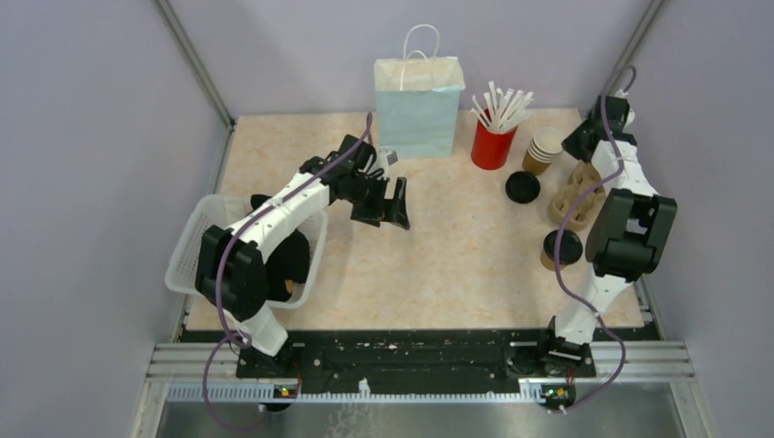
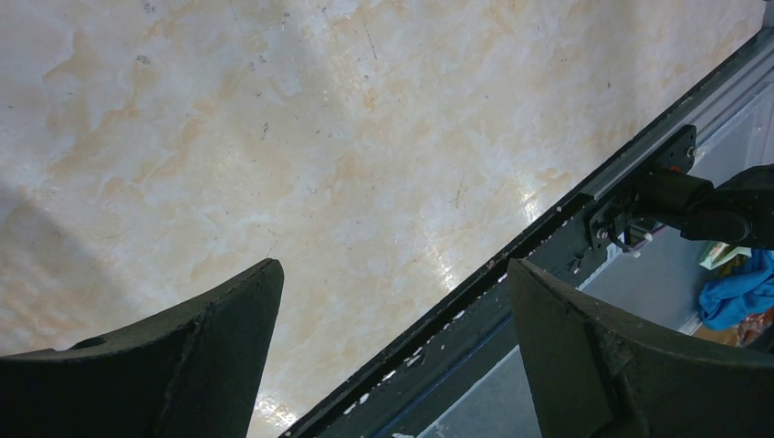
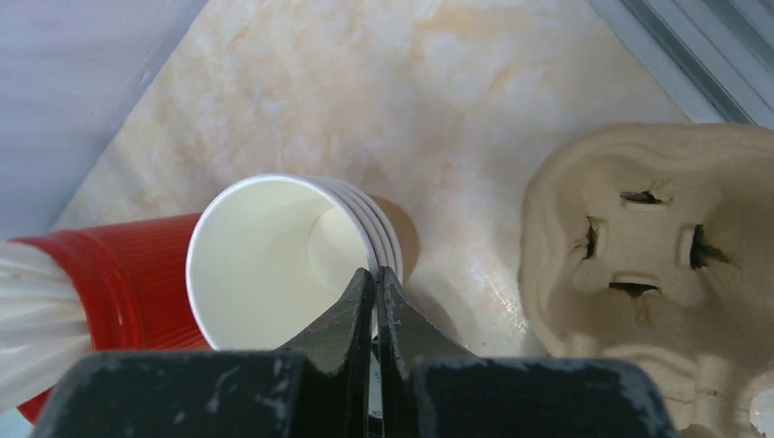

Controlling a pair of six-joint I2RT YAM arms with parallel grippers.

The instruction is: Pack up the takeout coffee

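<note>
Far left: white basket (image 1: 193, 245) at the table (image 1: 456, 265) edge, with the left arm's upper links over it. Contents dark, cannot tell what.

Left gripper (image 1: 391, 203): centre-left of the table, fingers spread wide. The wrist view shows only bare marbled surface and the table's front rail between them. It holds nothing and is well apart from every cup.

Back centre: pale blue bag (image 1: 418, 105), upright, mouth open, handles up. Just right of it is the red cup (image 1: 493, 144), full of white straws (image 1: 500, 105).

Stack of kraft cups (image 1: 545, 151): back right, just beside the red cup, open end white inside. In the wrist view the stack (image 3: 265, 265) sits between the red cup and the pulp carrier (image 3: 657, 255).

Right gripper (image 3: 377, 278): fingers pressed nearly together, pinching the stack's nested rims on the side nearest the carrier. A thin pale strip shows between the pads. The cups lie directly ahead of the fingertips.

Loose black lid (image 1: 522, 186): flat on the table, in front of the stack and left of the carrier.

Lidded cup (image 1: 561, 246): upright at front right, just beside the right arm's elbow and well apart from both grippers.
</note>
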